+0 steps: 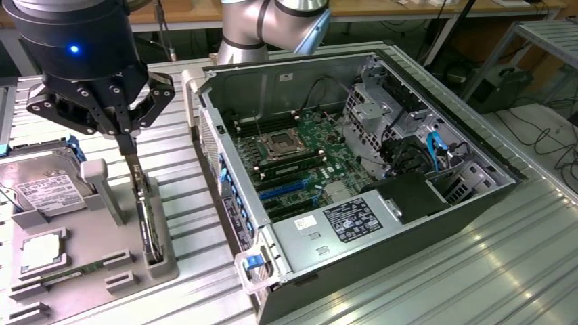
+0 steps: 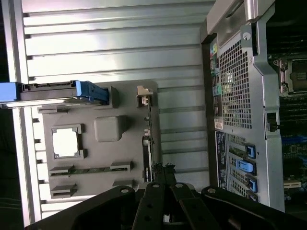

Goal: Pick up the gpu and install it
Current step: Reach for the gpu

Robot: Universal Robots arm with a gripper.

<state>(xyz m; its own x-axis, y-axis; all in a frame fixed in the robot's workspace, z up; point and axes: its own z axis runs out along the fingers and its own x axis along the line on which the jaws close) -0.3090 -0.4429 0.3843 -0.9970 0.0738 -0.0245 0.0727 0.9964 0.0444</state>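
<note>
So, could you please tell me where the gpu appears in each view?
Exterior view: the gpu stands on edge in the grey tray at the exterior view's left, its upper edge below the tool.
Wrist view: the gpu is a thin edge-on strip on the tray's side nearest the computer case.
Shared landmark: the grey tray.

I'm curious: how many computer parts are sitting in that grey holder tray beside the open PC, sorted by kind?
Hard drive: 1
Processor chip: 1
Memory stick: 1
gpu, standing on edge with the pincer shut above its top: 1
Total: 4 parts in the grey tray
</note>
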